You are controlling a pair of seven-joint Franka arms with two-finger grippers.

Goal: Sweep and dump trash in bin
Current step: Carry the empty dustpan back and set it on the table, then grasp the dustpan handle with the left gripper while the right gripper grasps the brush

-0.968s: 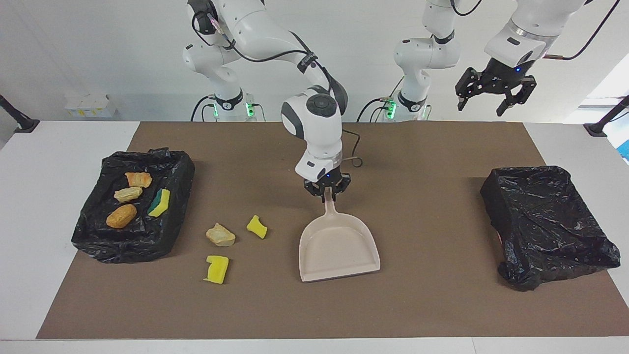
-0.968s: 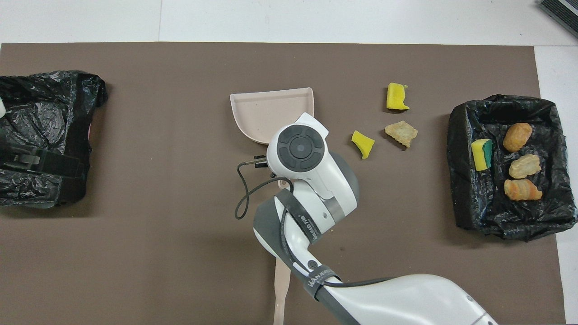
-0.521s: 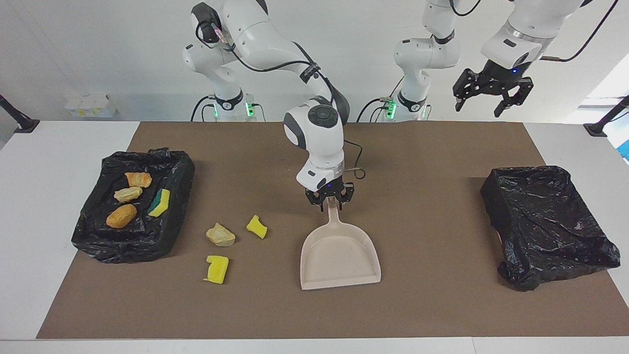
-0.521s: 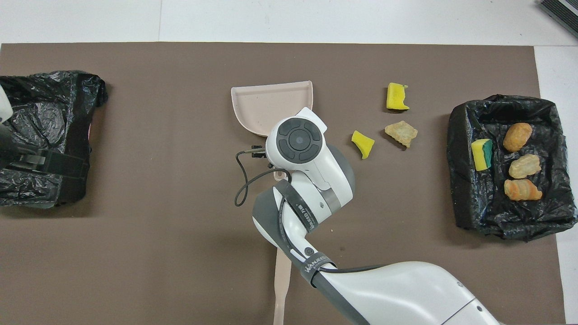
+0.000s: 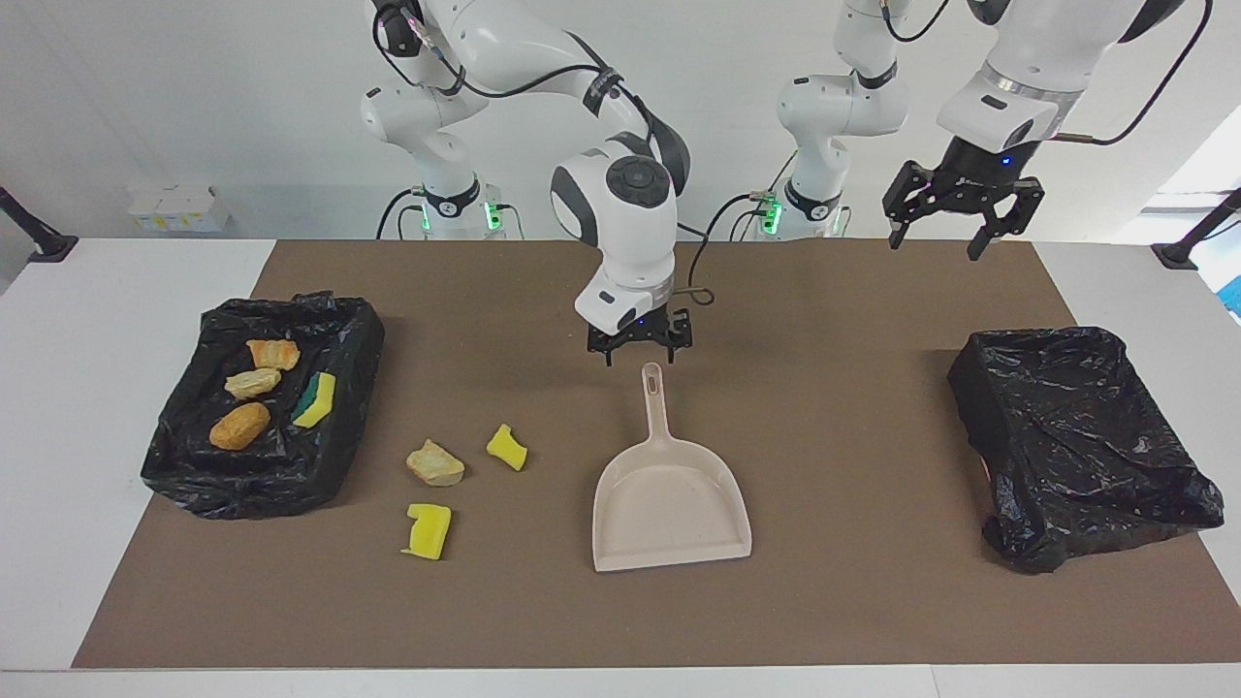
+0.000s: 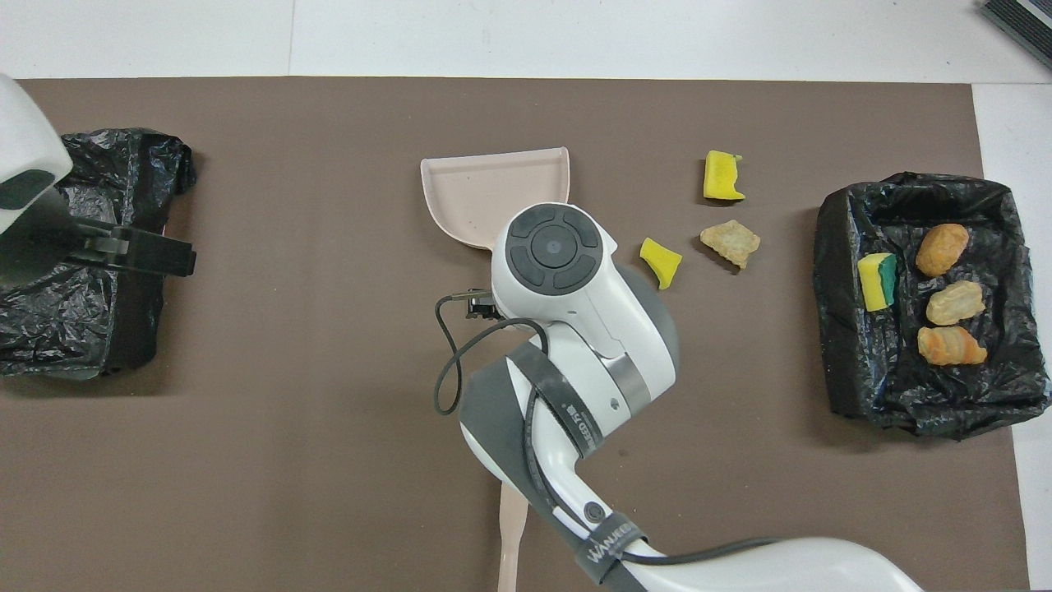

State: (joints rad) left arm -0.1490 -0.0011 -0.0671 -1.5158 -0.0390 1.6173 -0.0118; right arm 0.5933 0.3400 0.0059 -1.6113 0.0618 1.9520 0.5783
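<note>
The beige dustpan [image 5: 669, 504] [image 6: 485, 193] lies flat mid-mat, its handle end [image 5: 652, 373] toward the robots. My right gripper [image 5: 640, 347] hangs open just above that handle end, holding nothing; from overhead its own wrist hides it. Three pieces of trash lie on the mat toward the right arm's end: a bread lump [image 5: 434, 463] [image 6: 730, 242] and two yellow sponge chunks [image 5: 506, 448] [image 5: 428, 530]. Several more pieces [image 5: 253, 383] sit in the black-lined bin [image 5: 194, 465] [image 6: 838, 345]. My left gripper [image 5: 955, 208] moves, open, high over the mat's edge.
A second black-lined bin [image 5: 1076, 436] [image 6: 90, 329] stands at the left arm's end. A beige handle [image 6: 511, 534] lies on the mat nearer to the robots than the dustpan. White table surface borders the brown mat [image 5: 853, 601].
My right gripper opened, let go of the dustpan handle and rose, drawing back toward the robots. The dustpan settled flat. The left gripper drifted slightly.
</note>
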